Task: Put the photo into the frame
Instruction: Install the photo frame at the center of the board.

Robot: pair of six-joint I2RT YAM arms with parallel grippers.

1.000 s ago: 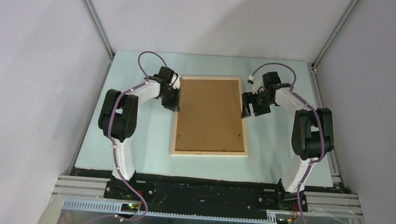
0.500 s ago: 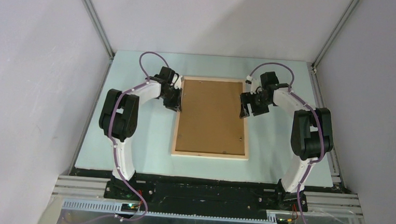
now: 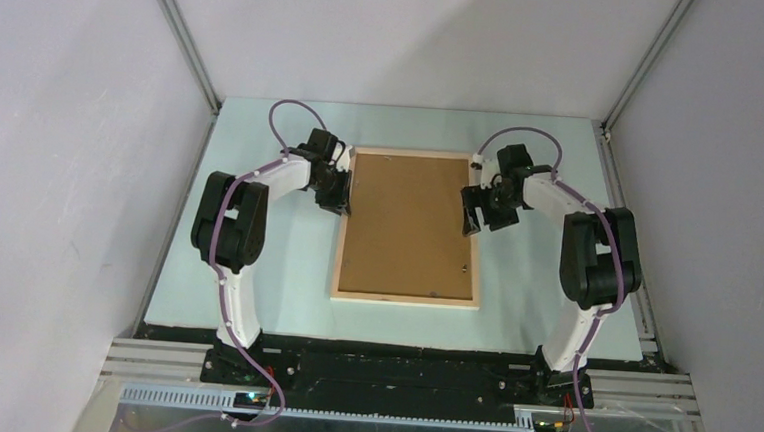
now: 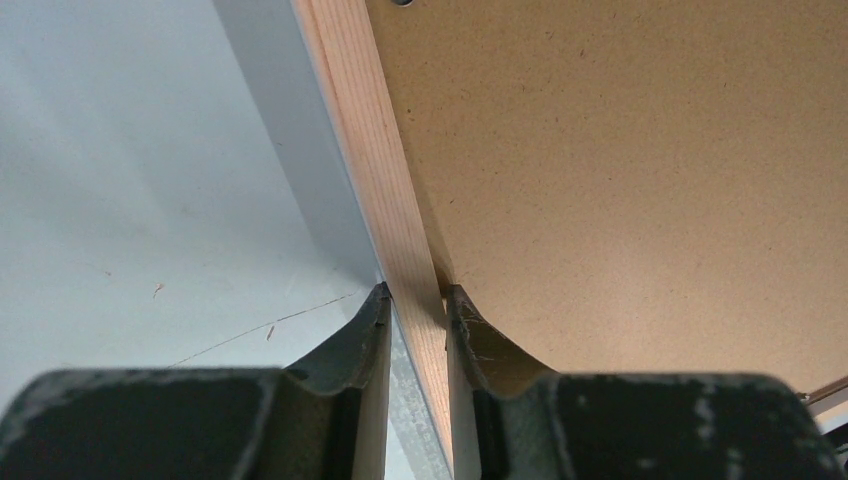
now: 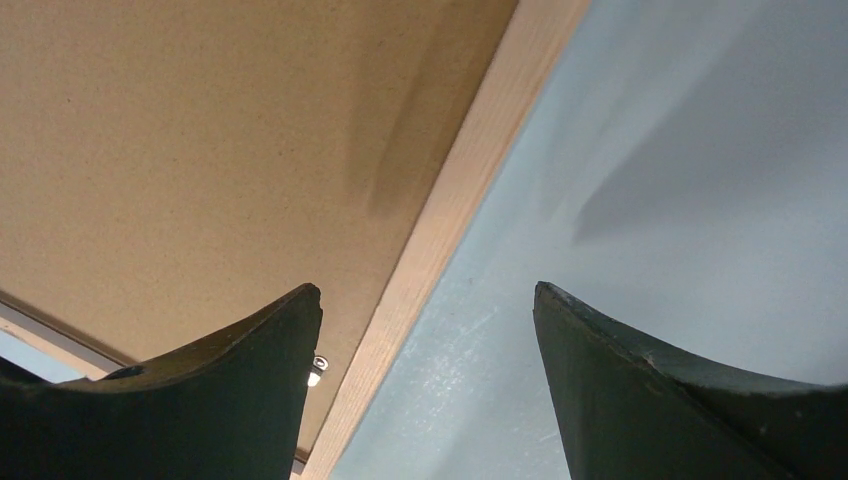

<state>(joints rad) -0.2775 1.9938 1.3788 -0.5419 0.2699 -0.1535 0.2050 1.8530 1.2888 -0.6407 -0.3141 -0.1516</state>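
Moving inward since a second ago, the right end effector (image 5: 428,300) now hangs wide open astride the right rail of the frame (image 3: 405,298), pale grained wood. The left end effector (image 4: 413,300) stays clamped on the left rail. The frame lies face down on the bench (image 3: 274,270), its speckled brown backing board (image 3: 408,223) matte.

A lab: white enclosure walls (image 3: 64,106), aluminium rails (image 3: 181,35).

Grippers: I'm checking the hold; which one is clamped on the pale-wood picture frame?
The left gripper: it pinches a rail of the large pale-wood picture frame; the right gripper is open, straddling the opposite rail.
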